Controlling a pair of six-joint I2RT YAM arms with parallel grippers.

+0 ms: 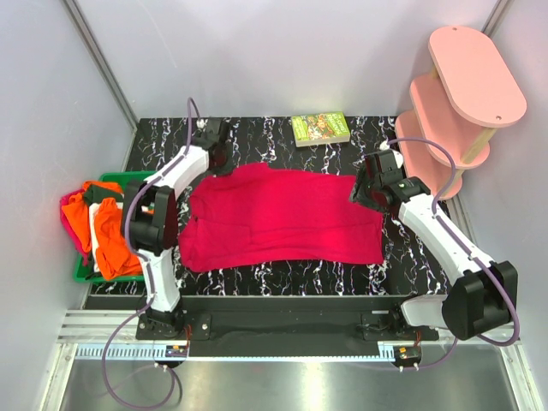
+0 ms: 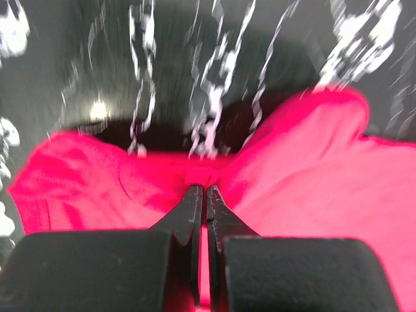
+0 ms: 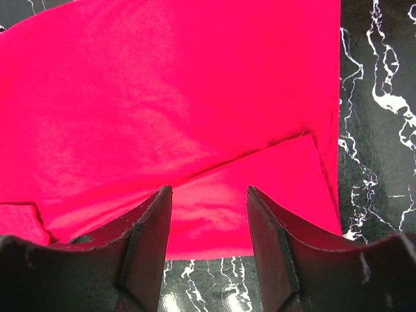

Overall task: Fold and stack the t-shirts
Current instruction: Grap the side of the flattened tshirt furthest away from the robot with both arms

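Note:
A crimson-red t-shirt (image 1: 274, 218) lies spread across the black marbled table (image 1: 411, 257). My left gripper (image 1: 219, 156) is at its far left corner, shut on a pinch of the red cloth (image 2: 203, 175), which bunches at the fingertips. My right gripper (image 1: 366, 187) hovers over the shirt's far right corner, open and empty; its fingers (image 3: 148, 227) straddle a folded-over flap of the shirt (image 3: 260, 195). Orange, white and magenta-pink shirts (image 1: 107, 227) are piled at the left.
The shirt pile sits in a green bin (image 1: 120, 180) on the table's left end. A small green-covered book (image 1: 320, 128) lies at the back of the table. A pink tiered shelf (image 1: 462, 94) stands at the back right.

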